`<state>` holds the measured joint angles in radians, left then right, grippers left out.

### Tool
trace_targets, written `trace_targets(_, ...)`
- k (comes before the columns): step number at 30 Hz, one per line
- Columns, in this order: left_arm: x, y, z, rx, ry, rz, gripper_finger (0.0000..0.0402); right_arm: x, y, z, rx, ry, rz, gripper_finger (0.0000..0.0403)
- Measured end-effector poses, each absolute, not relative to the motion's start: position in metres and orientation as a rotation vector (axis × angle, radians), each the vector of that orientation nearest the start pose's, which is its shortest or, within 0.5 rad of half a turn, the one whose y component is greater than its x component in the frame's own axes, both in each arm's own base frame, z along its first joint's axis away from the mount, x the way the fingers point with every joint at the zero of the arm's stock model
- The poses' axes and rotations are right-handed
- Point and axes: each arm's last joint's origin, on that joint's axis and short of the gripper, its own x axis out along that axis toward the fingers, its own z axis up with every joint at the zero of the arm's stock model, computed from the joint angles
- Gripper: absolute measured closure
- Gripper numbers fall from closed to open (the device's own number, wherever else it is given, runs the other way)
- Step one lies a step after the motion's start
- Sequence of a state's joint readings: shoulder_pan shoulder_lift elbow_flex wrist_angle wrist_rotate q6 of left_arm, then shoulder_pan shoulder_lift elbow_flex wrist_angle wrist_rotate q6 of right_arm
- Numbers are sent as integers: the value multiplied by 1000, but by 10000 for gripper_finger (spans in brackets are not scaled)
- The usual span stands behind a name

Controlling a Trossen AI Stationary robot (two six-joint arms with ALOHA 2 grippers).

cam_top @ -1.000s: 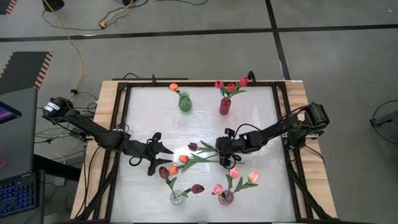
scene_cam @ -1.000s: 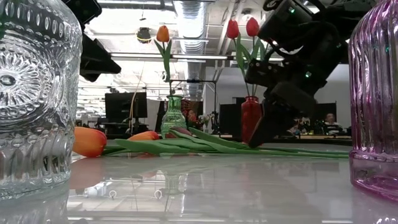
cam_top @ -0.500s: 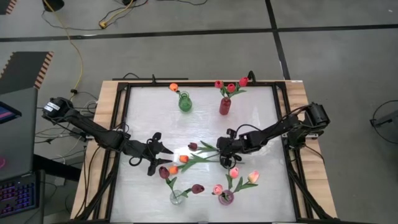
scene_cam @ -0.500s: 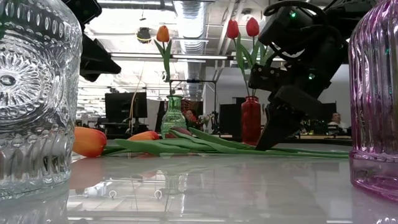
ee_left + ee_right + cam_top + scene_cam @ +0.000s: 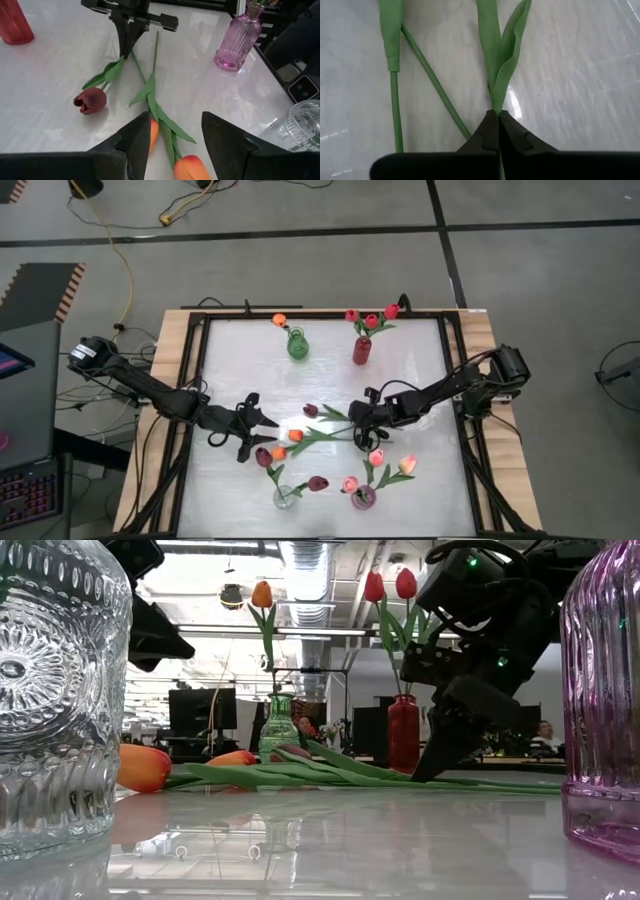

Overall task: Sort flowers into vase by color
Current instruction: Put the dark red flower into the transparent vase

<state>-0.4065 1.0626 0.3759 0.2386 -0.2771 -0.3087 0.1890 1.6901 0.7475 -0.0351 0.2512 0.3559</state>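
Dark maroon tulip (image 5: 310, 411) lying near mid-table, head toward the left arm, stem running toward the right arm, so that the stem end can be pinched for lifting; right gripper (image 5: 498, 124) pressed together on that stem just below its leaves, at table level. Two orange tulips (image 5: 188, 166) lie alongside, stems crossing, unsorted. Left gripper (image 5: 175, 135) hovers spread above the orange heads, empty, apparently waiting. Vases mark destinations by colour: green vase (image 5: 297, 345) holding an orange bloom, red vase (image 5: 361, 350) holding reds, pink vase (image 5: 363, 497) holding pinks, clear vase (image 5: 285, 497) holding maroons, the likely target.
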Motion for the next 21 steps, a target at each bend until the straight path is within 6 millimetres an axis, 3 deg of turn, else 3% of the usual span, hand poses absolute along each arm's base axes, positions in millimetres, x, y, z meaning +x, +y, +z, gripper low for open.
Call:
trace_targets(8, 192, -74, 185, -158, 424, -57, 237, 296, 48, 132, 108, 864, -217, 381)
trace_targets(21, 197, -76, 200, -136, 262, -91, 237, 284, 41, 196, 73, 608, -279, 382)
